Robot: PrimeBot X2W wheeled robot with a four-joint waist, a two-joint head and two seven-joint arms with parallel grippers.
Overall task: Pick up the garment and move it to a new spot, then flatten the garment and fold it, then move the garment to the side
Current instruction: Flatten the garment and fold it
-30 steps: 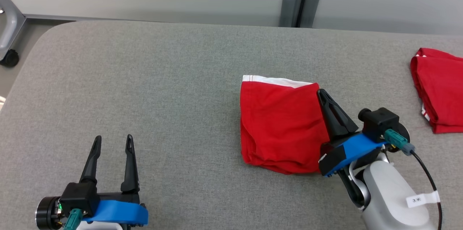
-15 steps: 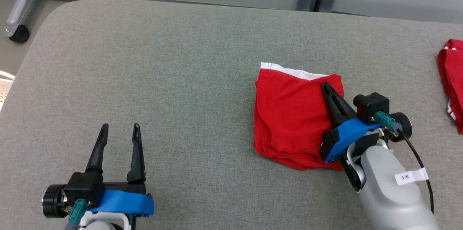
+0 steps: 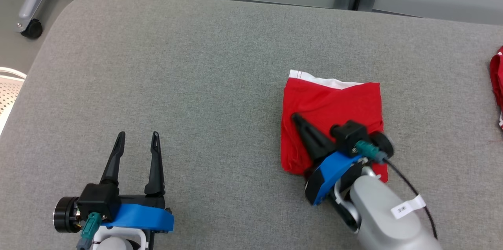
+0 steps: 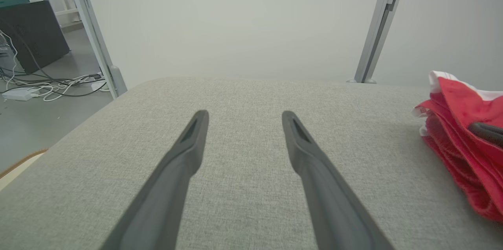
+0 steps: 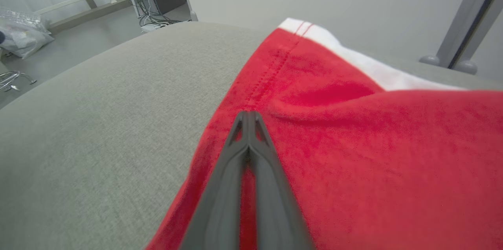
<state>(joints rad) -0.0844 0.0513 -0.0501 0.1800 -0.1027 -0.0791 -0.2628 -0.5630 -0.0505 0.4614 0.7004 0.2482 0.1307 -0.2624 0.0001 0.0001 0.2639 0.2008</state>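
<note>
Folded red garment [image 3: 334,100] lies right of centre on grey table [image 3: 177,65]. Right gripper [image 3: 296,118]: fingers together, resting on garment, nothing pinched. Left gripper [image 3: 138,136]: fingers apart, empty, well away. Judgement: fabric light, soft, limp; layers slide; pinch through all layers at edge.

Two red garments [image 3: 332,100] [image 3: 497,81], two pincers [image 3: 138,135] [image 3: 296,117]
</note>
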